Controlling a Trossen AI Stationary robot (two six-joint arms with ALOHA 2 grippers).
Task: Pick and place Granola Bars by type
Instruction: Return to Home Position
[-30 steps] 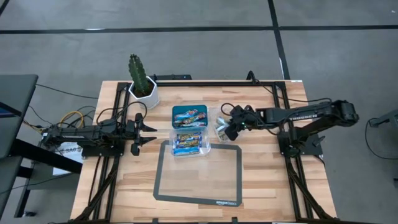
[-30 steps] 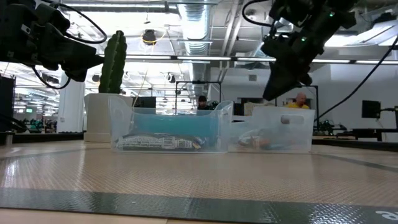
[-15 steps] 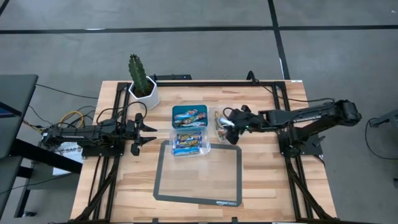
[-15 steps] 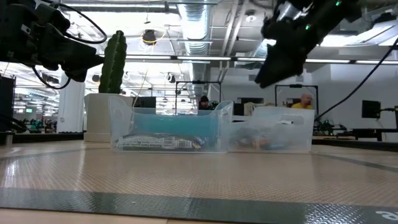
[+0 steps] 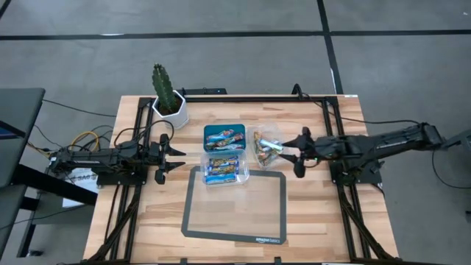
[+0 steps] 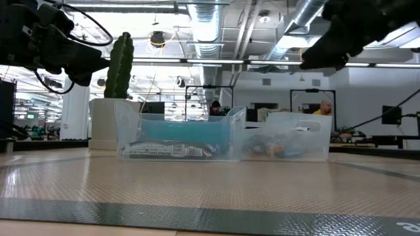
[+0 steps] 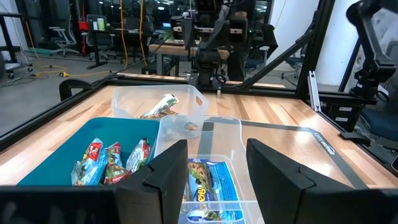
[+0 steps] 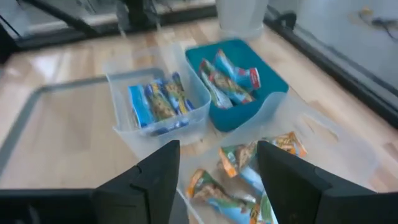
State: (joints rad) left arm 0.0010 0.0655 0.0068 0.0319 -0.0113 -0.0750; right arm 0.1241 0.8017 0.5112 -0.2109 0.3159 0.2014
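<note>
Several blue-wrapped granola bars (image 5: 224,168) lie in a clear tub (image 8: 118,84) at the mat's far edge. Several silver-light blue bars (image 5: 224,135) lie in the teal tray (image 8: 273,78) behind it. Several orange/green bars (image 8: 239,168) lie in a second clear tub (image 5: 266,147) to the right. My right gripper (image 5: 287,153) is open and empty, raised just right of that tub; it also shows in its wrist view (image 8: 217,186). My left gripper (image 5: 180,157) is open and empty, left of the tubs, and shows in its wrist view (image 7: 216,168).
A potted cactus (image 5: 168,96) stands at the table's far left. A dark-framed clear mat (image 5: 234,206) lies in front of the tubs, toward the near edge. Black rails (image 5: 335,118) run along the table's sides.
My right gripper has drawn back from above the orange/green bars' tub toward the table's right edge and has risen. The bars in that tub have shifted; the other bars and the tubs have stayed where they were.
</note>
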